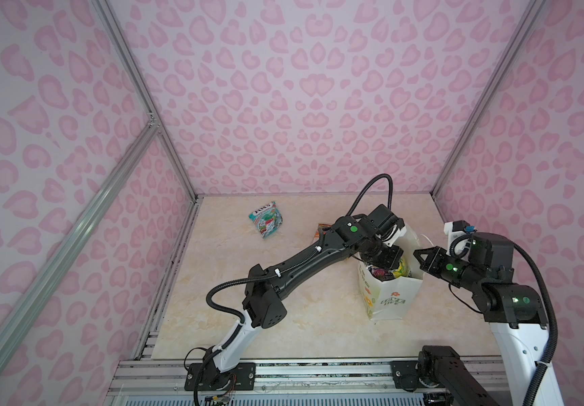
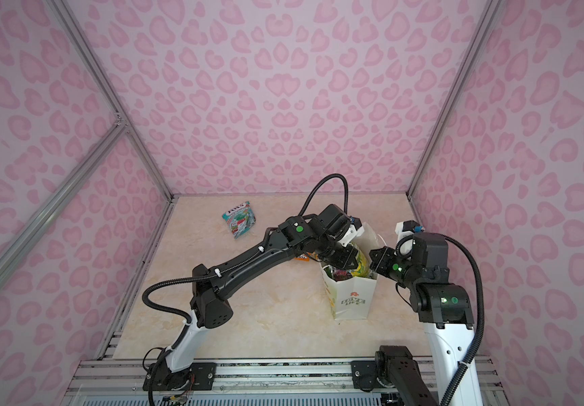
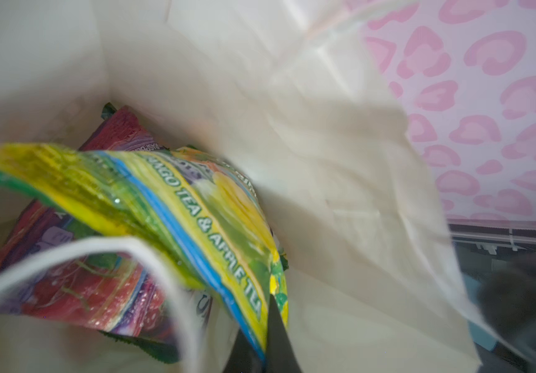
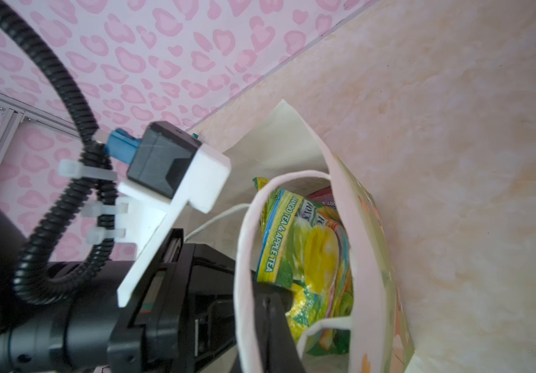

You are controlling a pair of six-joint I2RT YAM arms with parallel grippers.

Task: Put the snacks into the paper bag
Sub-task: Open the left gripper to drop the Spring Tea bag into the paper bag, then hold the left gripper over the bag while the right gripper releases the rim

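The white paper bag [image 1: 389, 298] [image 2: 352, 298] stands upright on the right of the table. My left gripper [image 1: 393, 261] [image 2: 348, 258] [image 3: 268, 339] reaches down into its mouth, shut on the edge of a green-yellow snack [image 3: 195, 210] [image 4: 308, 245]. A purple-red snack [image 3: 82, 290] lies deeper inside. My right gripper [image 1: 418, 253] [image 2: 372, 255] [image 4: 271, 310] is shut at the bag's right rim, beside a white handle [image 4: 244, 245]; whether it pinches paper I cannot tell. A teal snack [image 1: 265, 219] [image 2: 238, 219] lies on the table at the far left. An orange snack [image 1: 319, 232] [image 2: 302, 257] peeks out behind the left arm.
Pink-patterned walls close in the marble-look table [image 1: 283, 316] on three sides. An aluminium rail [image 1: 318, 372] runs along the front edge with both arm bases. The left arm [image 1: 301, 267] stretches diagonally across the table's middle.
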